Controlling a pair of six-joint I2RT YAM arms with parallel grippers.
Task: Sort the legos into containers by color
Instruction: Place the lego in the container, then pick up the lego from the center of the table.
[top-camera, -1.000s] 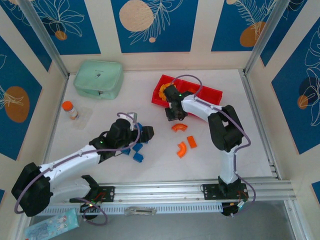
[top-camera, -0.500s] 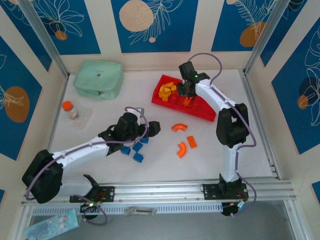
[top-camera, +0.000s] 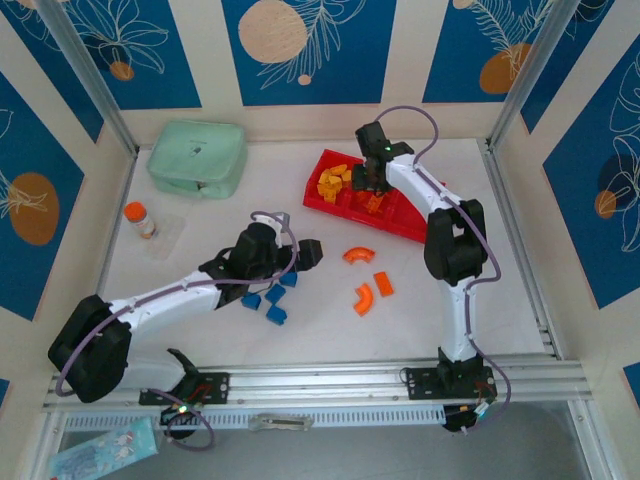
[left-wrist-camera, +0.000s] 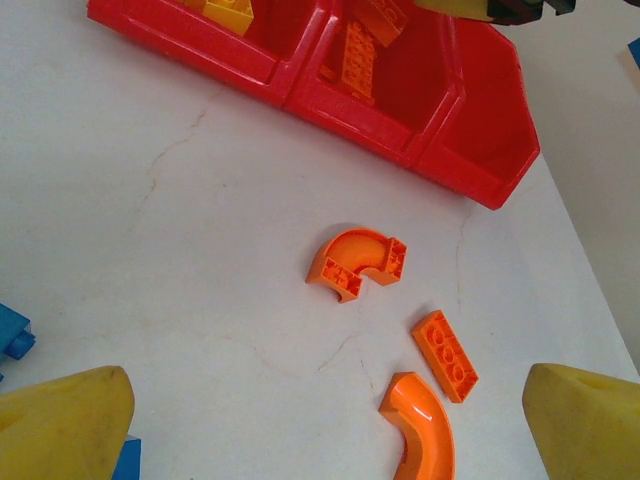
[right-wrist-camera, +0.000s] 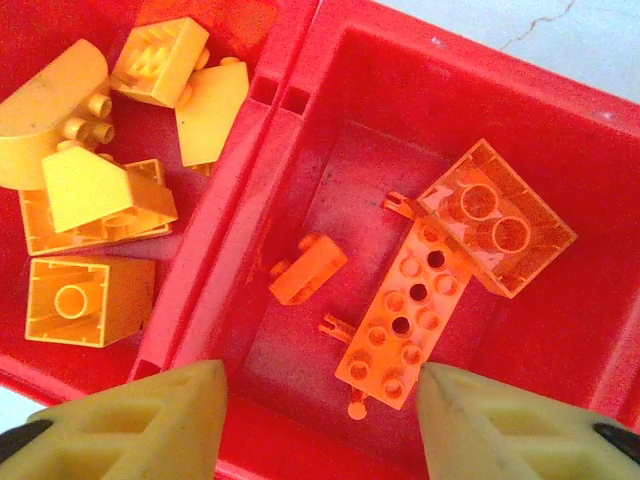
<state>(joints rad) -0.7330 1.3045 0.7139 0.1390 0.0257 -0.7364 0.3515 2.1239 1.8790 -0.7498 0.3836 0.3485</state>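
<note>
Masking tray's (top-camera: 410, 217) middle compartment: right tool (top-camera: 371, 186)

a robot test cell in a lab: blue leaf-printed wall panels (top-camera: 350, 70) and bare aluminium frame posts (top-camera: 88, 80) enclose a white tabletop (top-camera: 320, 330), with a slotted aluminium mounting rail (top-camera: 330, 380) along its near edge.

The tray (left-wrist-camera: 485, 120) is bright red, with yellow-orange bricks (right-wrist-camera: 95, 195) and red-orange bricks (right-wrist-camera: 400, 320), against a white table (top-camera: 320, 335).
</note>
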